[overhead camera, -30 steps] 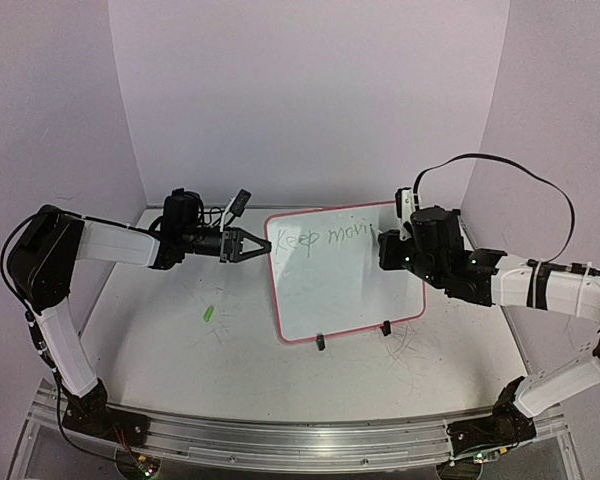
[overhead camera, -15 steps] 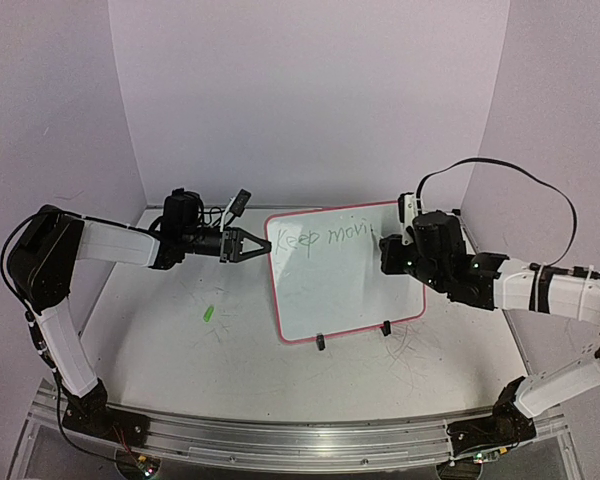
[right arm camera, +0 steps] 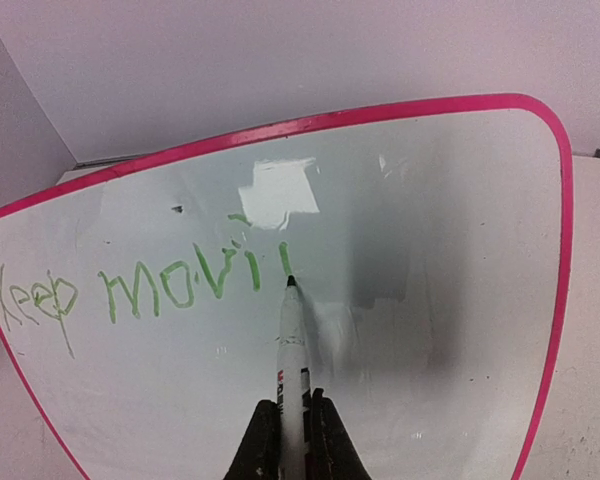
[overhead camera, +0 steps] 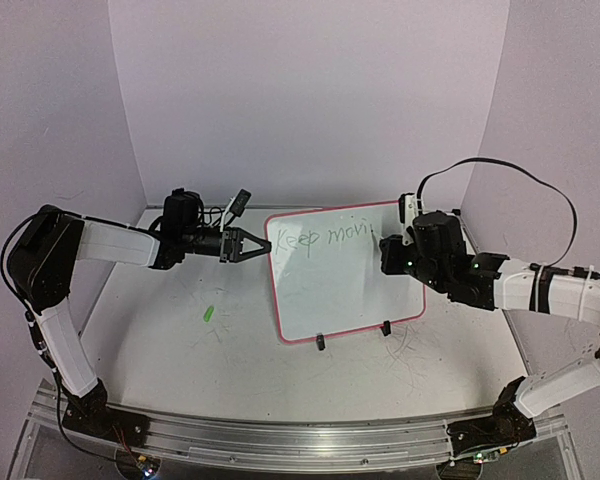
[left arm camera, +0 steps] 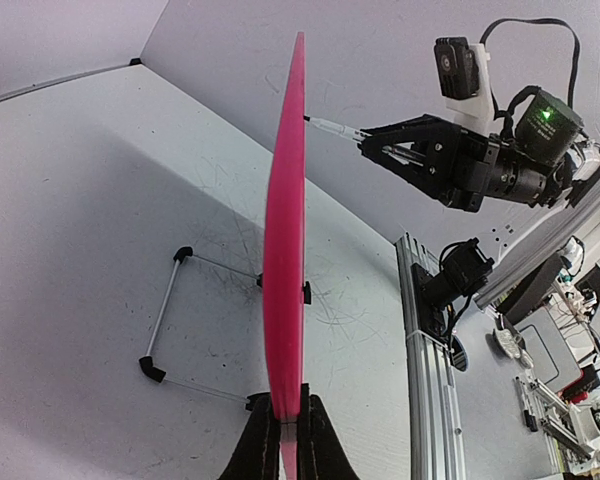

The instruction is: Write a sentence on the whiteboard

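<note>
The whiteboard [overhead camera: 340, 285], white with a pink frame and two black feet, stands tilted mid-table. My left gripper [overhead camera: 260, 245] is shut on its left edge; the left wrist view shows the pink frame [left arm camera: 283, 250] edge-on between the fingers. My right gripper [overhead camera: 385, 250] is shut on a white marker [right arm camera: 293, 370] whose tip touches the board. The sentence [right arm camera: 140, 285] reads "Keep movi" in green, plus a short downstroke right at the marker tip; it also shows in the top view [overhead camera: 325, 238].
A small green marker cap [overhead camera: 208, 313] lies on the table left of the board. The board's wire stand [left arm camera: 170, 320] sticks out behind it. Purple walls enclose the table; an aluminium rail [overhead camera: 280, 435] runs along the near edge.
The right gripper has shifted slightly with the marker, adding a short stroke after "movi". The left arm and the board have not moved.
</note>
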Available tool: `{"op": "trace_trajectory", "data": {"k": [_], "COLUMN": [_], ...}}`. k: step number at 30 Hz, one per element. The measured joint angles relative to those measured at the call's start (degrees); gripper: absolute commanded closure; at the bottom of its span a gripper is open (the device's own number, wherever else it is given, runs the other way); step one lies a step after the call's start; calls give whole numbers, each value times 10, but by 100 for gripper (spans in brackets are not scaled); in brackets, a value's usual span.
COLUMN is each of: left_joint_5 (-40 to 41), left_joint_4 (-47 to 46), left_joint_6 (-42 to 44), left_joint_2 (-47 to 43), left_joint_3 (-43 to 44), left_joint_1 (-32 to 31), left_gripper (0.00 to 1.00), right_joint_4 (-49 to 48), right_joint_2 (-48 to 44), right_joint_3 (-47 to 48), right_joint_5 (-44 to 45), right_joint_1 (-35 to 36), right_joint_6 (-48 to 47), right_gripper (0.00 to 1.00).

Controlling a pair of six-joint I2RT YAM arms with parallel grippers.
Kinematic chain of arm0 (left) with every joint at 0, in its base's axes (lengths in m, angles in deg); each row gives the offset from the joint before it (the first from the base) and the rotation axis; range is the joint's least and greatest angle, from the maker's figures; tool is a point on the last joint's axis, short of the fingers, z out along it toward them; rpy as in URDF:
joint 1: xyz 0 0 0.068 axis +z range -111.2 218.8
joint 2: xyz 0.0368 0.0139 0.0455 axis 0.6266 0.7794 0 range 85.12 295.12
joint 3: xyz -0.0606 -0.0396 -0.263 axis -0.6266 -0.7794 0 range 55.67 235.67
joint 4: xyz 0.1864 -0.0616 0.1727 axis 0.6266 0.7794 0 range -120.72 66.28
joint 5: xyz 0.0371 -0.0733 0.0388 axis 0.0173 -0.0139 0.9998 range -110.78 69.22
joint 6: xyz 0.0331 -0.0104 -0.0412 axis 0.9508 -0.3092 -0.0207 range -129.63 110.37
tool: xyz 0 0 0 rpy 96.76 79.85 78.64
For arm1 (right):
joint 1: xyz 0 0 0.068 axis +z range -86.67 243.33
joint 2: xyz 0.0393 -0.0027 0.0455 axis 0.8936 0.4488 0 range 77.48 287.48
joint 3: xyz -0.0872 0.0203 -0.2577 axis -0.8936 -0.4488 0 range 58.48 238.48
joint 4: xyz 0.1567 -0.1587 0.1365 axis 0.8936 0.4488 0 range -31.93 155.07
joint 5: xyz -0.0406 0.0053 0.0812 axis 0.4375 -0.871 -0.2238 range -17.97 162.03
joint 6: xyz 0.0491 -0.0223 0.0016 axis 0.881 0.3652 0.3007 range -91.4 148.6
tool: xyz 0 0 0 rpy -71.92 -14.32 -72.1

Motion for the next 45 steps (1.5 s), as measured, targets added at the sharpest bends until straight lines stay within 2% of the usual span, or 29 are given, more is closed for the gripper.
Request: {"op": "trace_trajectory", "data": {"k": [45], "left_joint_5": [0], "left_joint_4": [0], "left_joint_6": [0], "left_joint_2": [0], "left_joint_3": [0], "left_joint_1": [-1], "left_gripper": [100], "right_joint_4": [-20], "right_joint_2": [28], "right_joint_3": [25], "right_joint_5": [37], "right_joint_1": [0], "right_joint_6": [0], "right_gripper": [100]}}
